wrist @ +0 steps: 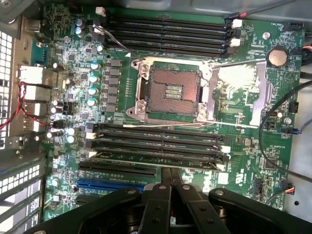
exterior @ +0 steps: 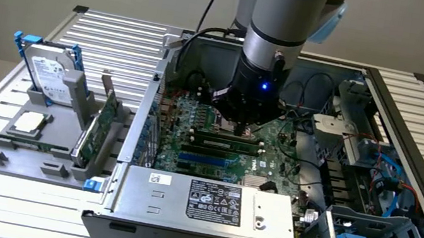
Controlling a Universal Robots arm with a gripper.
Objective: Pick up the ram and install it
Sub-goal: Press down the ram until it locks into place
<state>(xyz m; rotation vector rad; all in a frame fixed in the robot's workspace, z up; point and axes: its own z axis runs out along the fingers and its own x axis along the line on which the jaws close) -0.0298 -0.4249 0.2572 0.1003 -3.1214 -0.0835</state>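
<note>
The ram is a narrow green stick with black chips. It stands on edge in a long black slot of the motherboard, inside the open computer case. In the wrist view it shows as a thin green edge in the slot bank nearest the fingers. My gripper hangs straight down just above it. Its two fingers are pressed together, shut, with nothing between them. Whether the tips touch the ram I cannot tell.
The empty CPU socket lies beyond the ram slots, with a second slot bank past it. A power supply fills the case front. Cables and drive bays crowd the exterior view's right. Outside stand a hard drive and an expansion card.
</note>
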